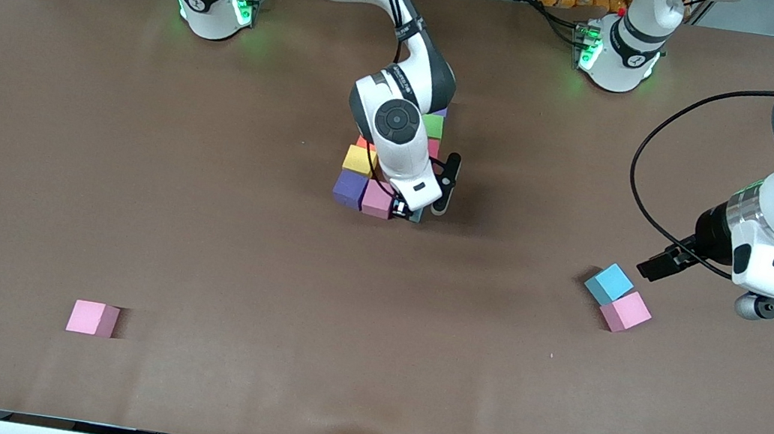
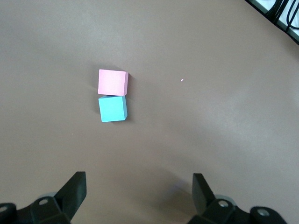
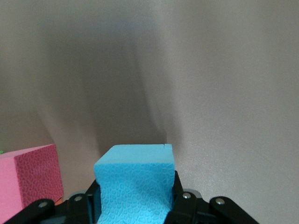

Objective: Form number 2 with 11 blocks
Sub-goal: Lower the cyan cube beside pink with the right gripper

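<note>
Near the middle of the brown table (image 1: 135, 174) we see the partly built number 2 (image 1: 382, 167), a cluster of small matte foam cubes: a purple cube (image 1: 349, 189) and a pink cube (image 1: 377, 200) side by side at its edge nearest the front camera, a yellow cube (image 1: 359, 160) just farther, and a green cube (image 1: 433, 127) farther still; much of the rest is hidden under the right arm. The right gripper (image 3: 135, 200) sits low at the pink cube's side, clamped on a light blue foam cube (image 3: 135, 184).

Toward the left arm's end of the table, a second light blue cube (image 1: 609, 283) and a pink one (image 1: 625, 311) touch each other. The left gripper (image 2: 139, 186) hangs over the table beside this pair, its fingers (image 2: 74, 189) spread wide with nothing between them.

A lone pink cube (image 1: 92, 318) lies toward the right arm's end, nearer the front camera.
</note>
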Action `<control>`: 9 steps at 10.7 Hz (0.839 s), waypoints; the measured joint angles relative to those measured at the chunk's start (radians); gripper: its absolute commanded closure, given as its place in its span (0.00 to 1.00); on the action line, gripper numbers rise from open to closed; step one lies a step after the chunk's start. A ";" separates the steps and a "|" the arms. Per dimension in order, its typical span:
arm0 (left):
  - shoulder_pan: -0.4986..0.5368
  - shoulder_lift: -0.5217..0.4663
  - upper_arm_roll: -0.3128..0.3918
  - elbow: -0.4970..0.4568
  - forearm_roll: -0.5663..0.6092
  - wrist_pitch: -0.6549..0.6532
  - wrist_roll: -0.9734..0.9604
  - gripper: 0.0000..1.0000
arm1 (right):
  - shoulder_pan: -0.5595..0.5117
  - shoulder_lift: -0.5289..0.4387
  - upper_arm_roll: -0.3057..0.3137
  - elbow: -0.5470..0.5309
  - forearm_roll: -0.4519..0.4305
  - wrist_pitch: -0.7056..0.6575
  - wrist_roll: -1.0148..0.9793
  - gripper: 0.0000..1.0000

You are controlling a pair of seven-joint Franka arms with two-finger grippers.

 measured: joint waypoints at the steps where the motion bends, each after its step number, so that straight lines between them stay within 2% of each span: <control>1: 0.000 0.002 0.000 0.000 0.000 0.000 0.000 0.00 | 0.000 0.000 0.000 -0.003 -0.001 0.003 0.000 0.88; 6: -0.001 0.012 -0.001 -0.001 0.000 0.000 0.000 0.00 | 0.000 0.000 0.000 -0.033 -0.004 0.052 -0.009 0.88; 7: -0.001 0.011 -0.001 -0.001 0.000 0.000 0.000 0.00 | 0.000 0.000 0.000 -0.037 -0.004 0.058 -0.011 0.68; 8: -0.001 0.011 -0.001 -0.001 0.000 0.000 0.000 0.00 | 0.001 0.000 0.000 -0.039 -0.004 0.063 -0.011 0.01; 9: -0.001 0.012 -0.001 -0.001 0.000 0.000 0.000 0.00 | 0.002 0.000 0.000 -0.041 -0.004 0.067 -0.010 0.00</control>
